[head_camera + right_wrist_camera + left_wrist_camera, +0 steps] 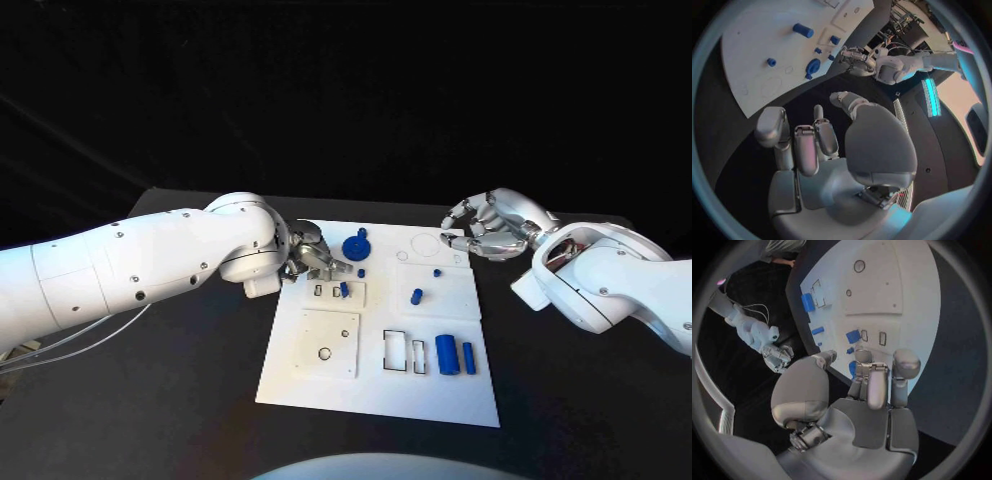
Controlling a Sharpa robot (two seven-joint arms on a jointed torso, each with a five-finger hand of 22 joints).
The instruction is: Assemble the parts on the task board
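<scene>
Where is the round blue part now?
In the head view, the round blue part lies at the far edge of the task board, left of centre, just right of the left hand.

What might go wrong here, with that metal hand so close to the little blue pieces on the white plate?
The left hand hovers at the far left edge of the task board, right beside a small blue part and a round blue part; a stray finger could knock either one away. The two blue cylinders lie loose on their sides, so a bumped board might send them rolling. The right hand holds nothing.
</scene>
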